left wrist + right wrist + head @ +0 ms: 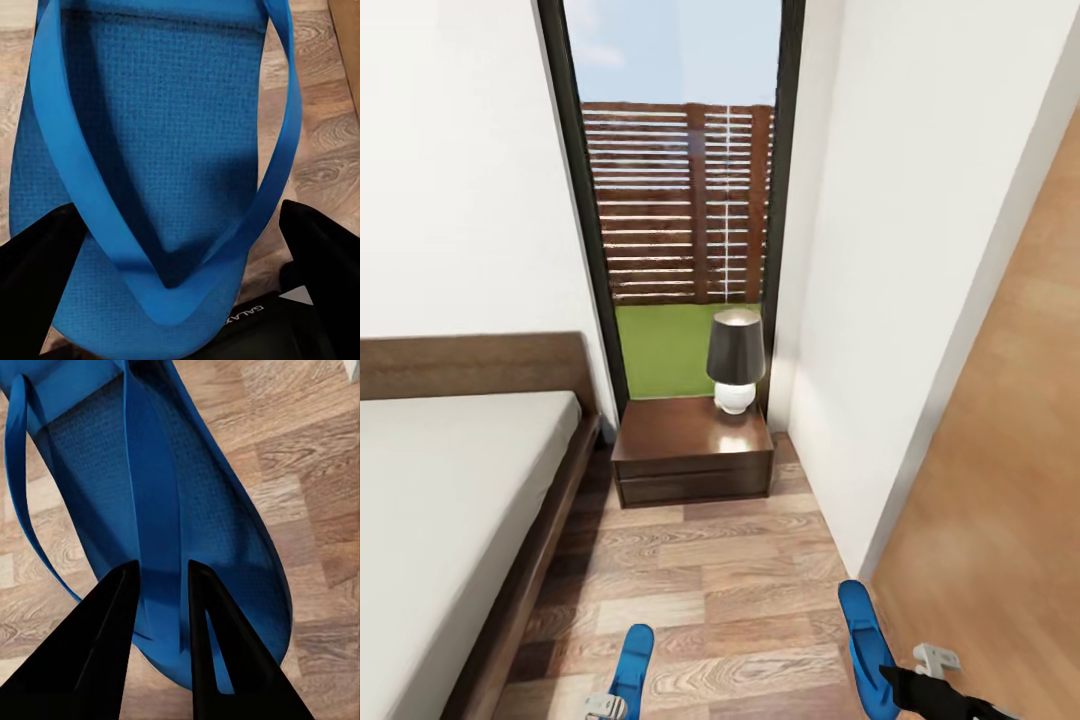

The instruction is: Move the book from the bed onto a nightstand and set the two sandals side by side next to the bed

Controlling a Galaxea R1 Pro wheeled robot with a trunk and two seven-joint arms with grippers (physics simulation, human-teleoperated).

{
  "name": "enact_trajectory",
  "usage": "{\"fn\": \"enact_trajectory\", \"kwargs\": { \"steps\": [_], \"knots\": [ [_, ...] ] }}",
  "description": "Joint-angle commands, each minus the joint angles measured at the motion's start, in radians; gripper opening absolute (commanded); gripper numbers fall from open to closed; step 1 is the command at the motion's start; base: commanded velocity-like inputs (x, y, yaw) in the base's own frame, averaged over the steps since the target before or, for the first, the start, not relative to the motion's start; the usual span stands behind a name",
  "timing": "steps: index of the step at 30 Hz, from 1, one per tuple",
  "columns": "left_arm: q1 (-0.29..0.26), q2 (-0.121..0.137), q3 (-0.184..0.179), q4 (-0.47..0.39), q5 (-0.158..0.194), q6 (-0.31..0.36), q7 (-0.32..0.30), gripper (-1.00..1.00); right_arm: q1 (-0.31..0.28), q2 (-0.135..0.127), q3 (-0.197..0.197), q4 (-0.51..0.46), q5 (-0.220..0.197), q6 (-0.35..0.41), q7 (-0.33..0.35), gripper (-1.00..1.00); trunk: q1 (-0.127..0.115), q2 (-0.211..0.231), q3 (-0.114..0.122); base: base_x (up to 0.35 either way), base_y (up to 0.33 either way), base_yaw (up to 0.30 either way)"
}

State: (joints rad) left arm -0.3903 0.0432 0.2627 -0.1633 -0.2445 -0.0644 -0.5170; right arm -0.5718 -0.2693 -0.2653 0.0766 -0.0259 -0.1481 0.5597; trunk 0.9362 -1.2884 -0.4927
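Two bright blue sandals lie low over the wood floor to the right of the bed point(450, 480). My left gripper point(180, 210) is open, its black fingers point(37, 285) spread either side of the left sandal point(632, 665) point(157, 150), with floor showing beside one finger. My right gripper point(161, 566) point(895, 682) is shut on a strap of the right sandal point(865, 640) point(187, 510). The nightstand point(680, 440) stands ahead by the bed's headboard. The book is out of view.
A dark-shaded lamp point(735, 360) stands on the nightstand's right rear corner. Behind it is a tall dark-framed window point(680, 200). A white wall and a brown wooden door point(1000, 480) close the right side, leaving a narrow strip of floor point(730, 570).
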Motion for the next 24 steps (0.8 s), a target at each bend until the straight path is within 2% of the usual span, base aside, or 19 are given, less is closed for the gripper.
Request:
{"fn": "enact_trajectory", "kwargs": {
  "steps": [1,13,24],
  "knots": [
    [-0.001,0.0,0.007,0.001,-0.01,-0.006,-0.003,-1.0,-0.002,-0.001,-0.003,0.005,-0.005,-0.005,0.006,-1.0,0.001,-0.001,-0.001,0.327,0.0,0.0],
    [-0.001,0.0,0.007,0.001,-0.01,-0.006,-0.003,-1.0,-0.002,-0.001,-0.003,0.005,-0.005,-0.005,0.006,-1.0,0.001,-0.001,-0.001,0.321,-0.072,0.0],
    [-0.001,0.0,0.007,0.001,-0.01,-0.006,-0.003,-1.0,-0.002,-0.001,-0.003,0.005,-0.005,-0.005,0.006,-1.0,0.001,-0.001,-0.001,0.291,-0.008,0.0]
  ]
}}
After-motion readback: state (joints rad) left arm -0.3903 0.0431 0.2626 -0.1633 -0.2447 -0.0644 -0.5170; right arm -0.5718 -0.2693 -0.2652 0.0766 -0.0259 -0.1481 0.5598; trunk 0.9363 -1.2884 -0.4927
